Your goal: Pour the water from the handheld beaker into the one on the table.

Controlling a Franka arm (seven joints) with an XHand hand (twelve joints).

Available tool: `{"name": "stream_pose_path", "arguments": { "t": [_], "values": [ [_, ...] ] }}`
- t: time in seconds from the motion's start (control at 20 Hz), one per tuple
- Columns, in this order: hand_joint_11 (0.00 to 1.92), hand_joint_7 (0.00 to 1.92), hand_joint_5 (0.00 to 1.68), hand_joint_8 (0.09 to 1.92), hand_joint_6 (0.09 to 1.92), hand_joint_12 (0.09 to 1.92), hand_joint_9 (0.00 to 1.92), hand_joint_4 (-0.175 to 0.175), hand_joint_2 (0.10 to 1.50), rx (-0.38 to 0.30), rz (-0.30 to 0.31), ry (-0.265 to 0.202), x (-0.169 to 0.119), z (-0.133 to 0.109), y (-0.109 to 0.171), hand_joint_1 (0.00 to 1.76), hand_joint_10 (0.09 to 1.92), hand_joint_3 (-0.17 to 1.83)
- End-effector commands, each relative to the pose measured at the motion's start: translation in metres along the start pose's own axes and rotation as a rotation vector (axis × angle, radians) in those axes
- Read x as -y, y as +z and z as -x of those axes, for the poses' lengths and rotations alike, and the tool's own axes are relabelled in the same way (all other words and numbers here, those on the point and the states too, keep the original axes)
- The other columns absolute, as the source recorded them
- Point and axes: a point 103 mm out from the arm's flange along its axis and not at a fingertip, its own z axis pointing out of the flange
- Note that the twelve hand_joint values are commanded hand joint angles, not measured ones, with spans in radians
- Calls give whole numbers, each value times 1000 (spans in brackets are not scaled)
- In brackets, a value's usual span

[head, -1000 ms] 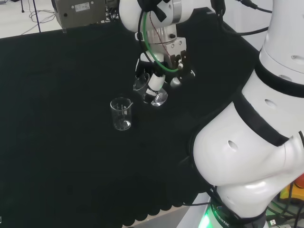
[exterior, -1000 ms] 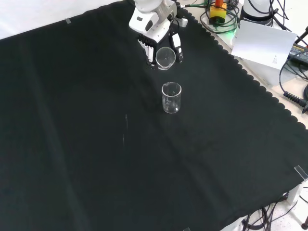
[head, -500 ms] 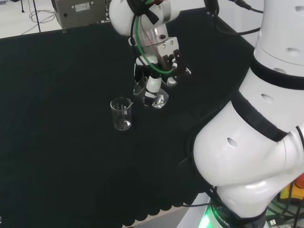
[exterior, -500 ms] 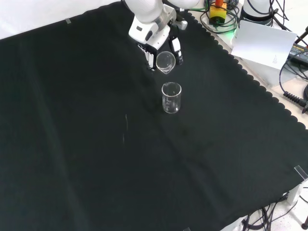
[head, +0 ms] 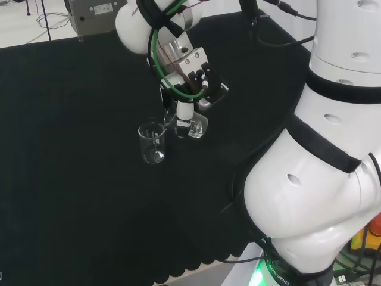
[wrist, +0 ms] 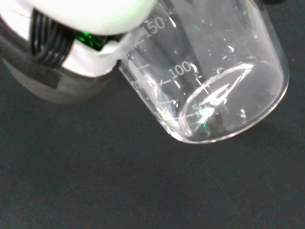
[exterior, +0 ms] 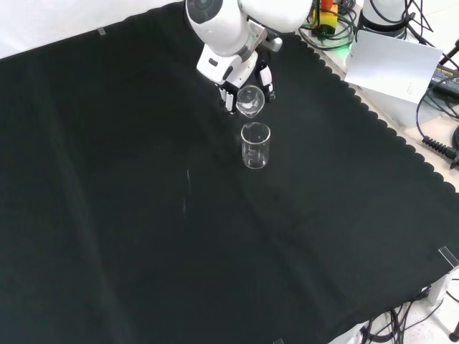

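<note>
Over the last second my arm swung the robot hand (exterior: 240, 77) closer to the standing beaker (exterior: 256, 145) and tipped its load further. Front view, nearest first: the standing beaker sits upright on the table (exterior: 143, 236), looking empty as far as I can tell. Just behind and above it hangs the handheld beaker (exterior: 249, 100), mouth tilted toward the camera, lip now close above the far rim of the standing one. Robot hand curled round the handheld beaker, fingers either side of the glass.

Head view agrees: handheld beaker (head: 188, 125) leaning toward the standing beaker (head: 152, 143), the two nearly touching at the rim.

Wrist view: water pooled low in the tilted handheld beaker (wrist: 209, 81), not yet at the lip.

My read: approach about done, pour only starting. More tilt needed; lip alignment over the rim looks like the risk for spillage.
</note>
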Motion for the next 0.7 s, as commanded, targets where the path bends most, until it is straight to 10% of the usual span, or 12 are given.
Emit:
{"name": "stream_pose_path", "arguments": {
  "t": [0.05,0.7],
  "values": [
    [1630,1702,1233,156,771,559,1809,70,652,27,-10,3,0,-6,-8,1146,87,709],
    [1628,1701,1230,160,778,559,1809,72,652,98,-97,16,-10,-22,-18,1145,87,712]
  ]
}}
